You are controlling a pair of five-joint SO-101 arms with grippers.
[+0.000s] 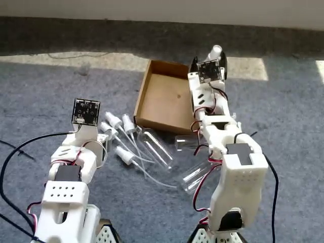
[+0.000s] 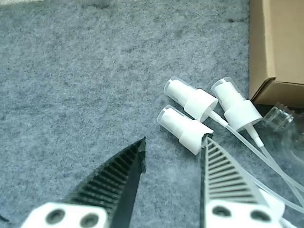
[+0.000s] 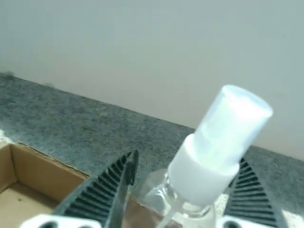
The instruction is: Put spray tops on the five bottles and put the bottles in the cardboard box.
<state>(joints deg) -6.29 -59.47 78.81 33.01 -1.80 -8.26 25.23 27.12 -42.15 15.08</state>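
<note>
Bottle [image 3: 209,142], capped, sits in open right gripper [image 3: 185,161] near box [image 1: 164,98]; left gripper [image 2: 174,141] gapes by spray tops [image 2: 192,102].

Sunlight cuts a bright band across the carpet [image 1: 45,96] at the far edge of the cardboard box [image 1: 164,98]; dark shadow lies beyond, soft light in front.

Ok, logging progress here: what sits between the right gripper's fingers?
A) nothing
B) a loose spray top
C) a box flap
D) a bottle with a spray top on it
D: a clear bottle capped with a white spray top sits in the right gripper.
</note>
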